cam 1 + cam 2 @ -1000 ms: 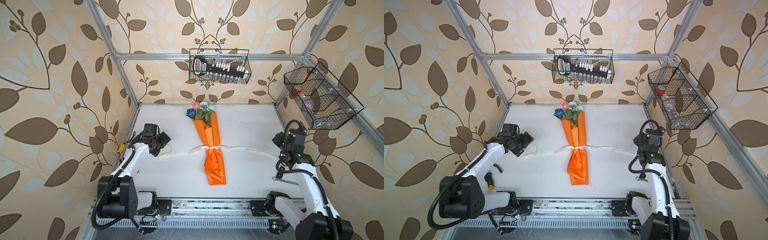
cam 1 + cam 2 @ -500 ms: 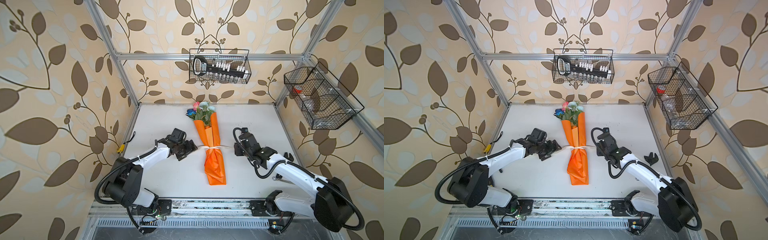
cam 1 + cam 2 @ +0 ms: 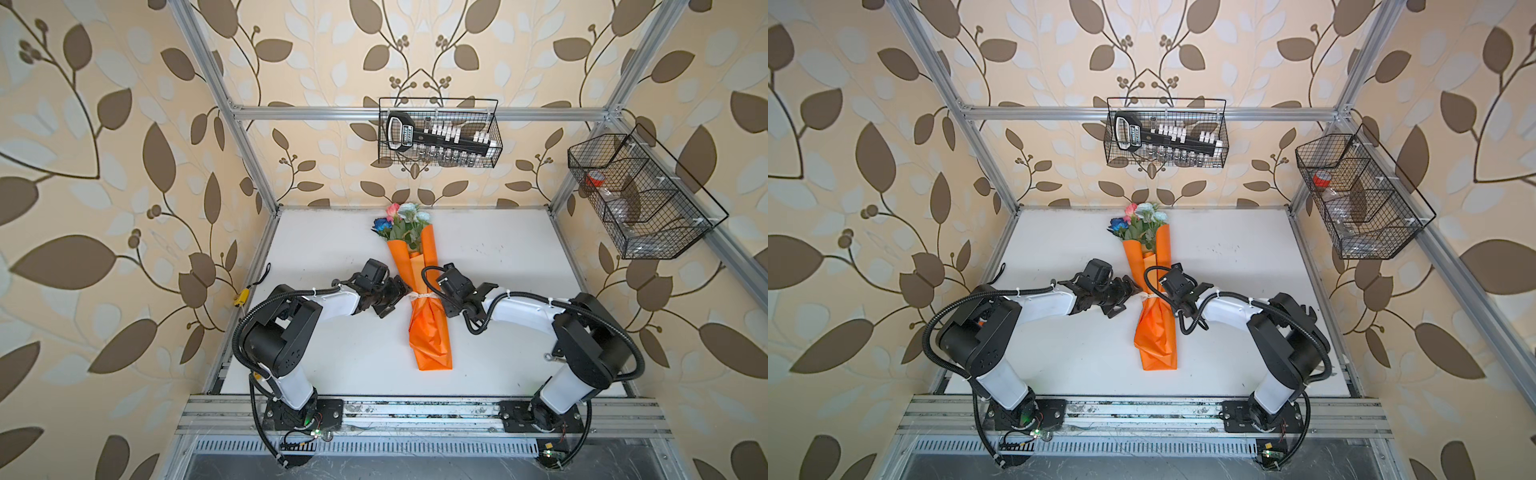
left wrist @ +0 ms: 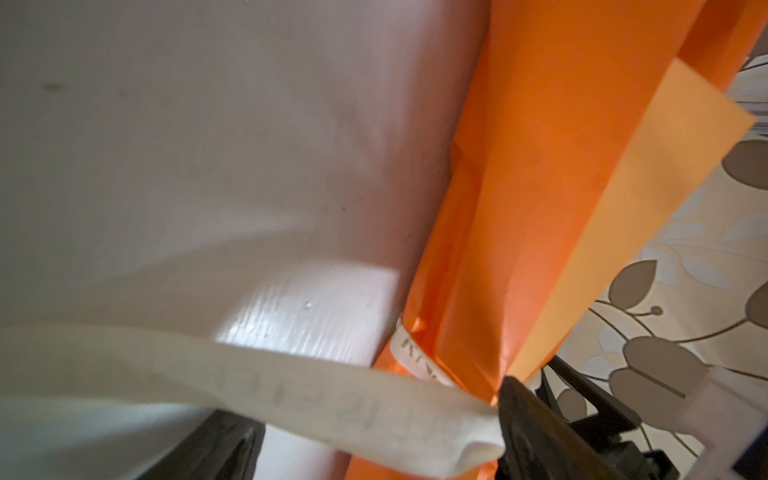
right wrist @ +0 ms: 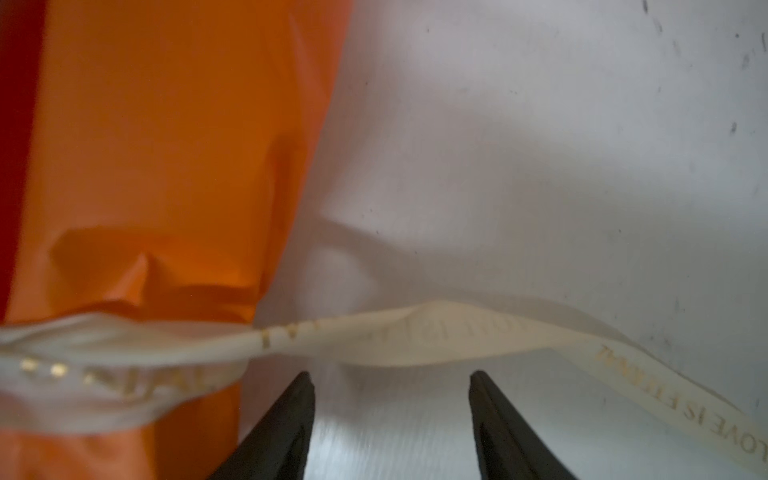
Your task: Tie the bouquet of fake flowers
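Where cream ribbon (image 3: 422,296) cinches orange wrap, bouquet of fake flowers (image 3: 430,324) lies flat at centre of white tabletop (image 3: 332,249), blooms toward 12 o'clock, wrap tail toward 6. Left hand (image 3: 398,296) at 9 o'clock of tie, released, spread wide; loose ribbon end drapes across gap, touching one finger (image 4: 536,428). Right hand (image 5: 391,376) at 3 o'clock of tie, released, ribbon just beyond tips. Wire basket (image 3: 440,133) on wall at 12 o'clock, second wire basket (image 3: 640,199) at 2.
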Tool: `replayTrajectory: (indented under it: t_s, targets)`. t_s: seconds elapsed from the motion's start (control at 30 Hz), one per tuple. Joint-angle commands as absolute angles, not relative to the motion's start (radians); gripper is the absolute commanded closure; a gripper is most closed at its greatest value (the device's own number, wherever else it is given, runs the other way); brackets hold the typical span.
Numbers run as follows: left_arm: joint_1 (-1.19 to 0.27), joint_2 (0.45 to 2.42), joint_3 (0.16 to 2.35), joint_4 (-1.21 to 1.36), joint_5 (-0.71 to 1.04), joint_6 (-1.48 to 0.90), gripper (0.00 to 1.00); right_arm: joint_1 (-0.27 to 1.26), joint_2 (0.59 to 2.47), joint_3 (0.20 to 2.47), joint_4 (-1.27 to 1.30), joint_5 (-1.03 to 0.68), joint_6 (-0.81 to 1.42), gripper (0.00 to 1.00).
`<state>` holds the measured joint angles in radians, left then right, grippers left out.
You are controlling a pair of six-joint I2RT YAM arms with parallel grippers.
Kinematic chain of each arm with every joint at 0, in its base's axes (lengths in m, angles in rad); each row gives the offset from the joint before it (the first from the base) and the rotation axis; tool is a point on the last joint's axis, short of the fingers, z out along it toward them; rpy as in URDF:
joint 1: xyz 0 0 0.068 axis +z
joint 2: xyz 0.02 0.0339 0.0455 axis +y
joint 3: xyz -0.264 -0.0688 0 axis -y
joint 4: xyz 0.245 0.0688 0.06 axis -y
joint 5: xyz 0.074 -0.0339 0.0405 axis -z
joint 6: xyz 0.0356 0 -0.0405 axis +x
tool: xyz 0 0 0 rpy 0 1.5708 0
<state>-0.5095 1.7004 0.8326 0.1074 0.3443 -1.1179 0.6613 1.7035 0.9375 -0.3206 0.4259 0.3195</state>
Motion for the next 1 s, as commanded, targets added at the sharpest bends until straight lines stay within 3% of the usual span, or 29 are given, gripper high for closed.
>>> replayTrajectory:
  t_s: [0.0, 0.17, 0.4, 0.47, 0.6, 0.67, 0.73, 0.97]
  targets:
    - [-0.509, 1.726, 0.844, 0.107, 0.311, -1.143, 0.14, 0.667, 1.760, 0.978, -0.333, 0.483, 0.223, 0.39]
    - [-0.507, 1.703, 0.822, 0.078, 0.270, -1.150, 0.18, 0.668, 1.819, 1.030, -0.314, 0.534, 0.146, 0.39]
    - [-0.490, 1.697, 0.827, 0.040, 0.230, -1.158, 0.17, 0.668, 1.808, 1.048, -0.283, 0.471, 0.077, 0.41]
    - [-0.486, 1.675, 0.821, 0.027, 0.209, -1.155, 0.16, 0.667, 1.804, 1.045, -0.266, 0.396, 0.056, 0.48]
    - [-0.469, 1.622, 0.821, -0.033, 0.153, -1.144, 0.11, 0.667, 1.828, 1.067, -0.251, 0.242, 0.055, 0.86]
    - [-0.444, 1.617, 0.824, -0.045, 0.155, -1.136, 0.11, 0.669, 1.840, 1.080, -0.256, 0.210, 0.064, 0.96]
    - [-0.417, 1.623, 0.817, -0.031, 0.179, -1.138, 0.11, 0.669, 1.836, 1.080, -0.261, 0.187, 0.079, 1.00]
    - [-0.378, 1.659, 0.829, -0.026, 0.184, -1.123, 0.16, 0.680, 1.743, 1.026, -0.283, 0.137, 0.150, 1.00]
